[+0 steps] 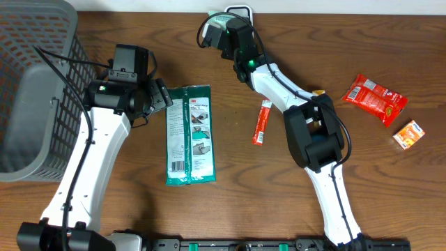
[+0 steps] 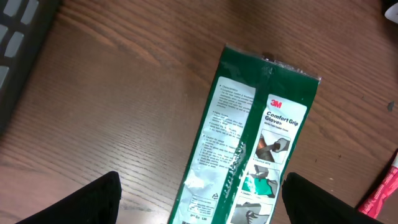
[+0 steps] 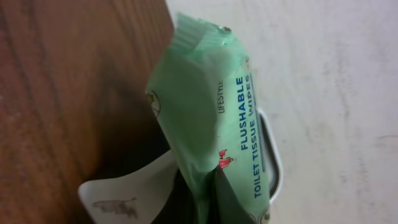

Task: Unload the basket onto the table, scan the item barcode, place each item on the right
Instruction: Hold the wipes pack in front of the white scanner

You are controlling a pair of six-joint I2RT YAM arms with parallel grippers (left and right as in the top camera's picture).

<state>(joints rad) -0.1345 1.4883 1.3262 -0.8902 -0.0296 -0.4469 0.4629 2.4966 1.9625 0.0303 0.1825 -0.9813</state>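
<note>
The right hand (image 1: 224, 36) pinches a pale green, soft pack of wipes (image 3: 205, 112) at the far edge of the table (image 1: 279, 202); its top seam is crimped and blue print reads "Flushable Toilet Tissue Wipes". The left hand (image 2: 202, 205) hangs spread above a dark green gloves pack (image 1: 189, 134) lying flat

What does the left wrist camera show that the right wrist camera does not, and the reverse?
Only the left wrist view shows the flat dark green glove packet below the open left gripper, and a thin red sachet. Only the right wrist view shows the pale green plastic pack of flushable wipes held in the shut right gripper. Both show the brown wooden table.
</note>
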